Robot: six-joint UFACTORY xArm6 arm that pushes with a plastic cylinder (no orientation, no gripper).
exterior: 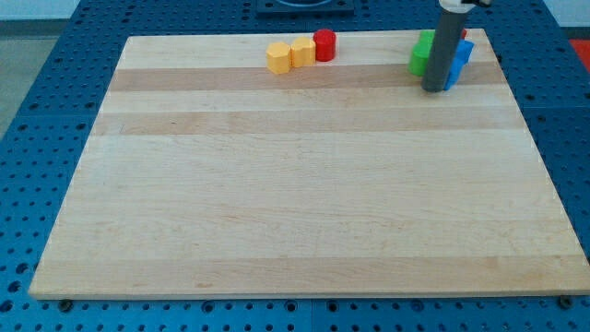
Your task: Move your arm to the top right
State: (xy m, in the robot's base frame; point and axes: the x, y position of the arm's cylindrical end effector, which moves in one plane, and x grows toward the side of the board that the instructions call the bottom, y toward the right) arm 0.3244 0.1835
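The arm comes down from the view's top edge as a straight dark grey rod, nearly upright, and my tip (434,88) rests on the bench (295,203) close to its top right corner. There are no jaws on this arm to be released or clenched; it ends in the plain rod alone.

The rod stands in front of a tight cluster of blocks. A green block (422,55) shows just to the view's left of the rod, touching it or nearly so, and a blue block (460,61) shows just to its right. A sliver of red block (464,34) peeps out above the blue one, by the bench's top edge. The rod hides the middles of these blocks, so their shapes cannot be made out, nor whether the tip actually presses on any of them.

The cluster sits near the top edge and not far from the right edge, so there is little room beyond it in that corner. Toward the bottom and left the pale wooden bench lies open.

Well apart, along the top edge near its middle, three more blocks stand in a touching row: a yellow hexagonal block (278,57), a second yellow block (302,52), and a red cylinder (324,44). Around the bench is a blue perforated table surface (55,111).
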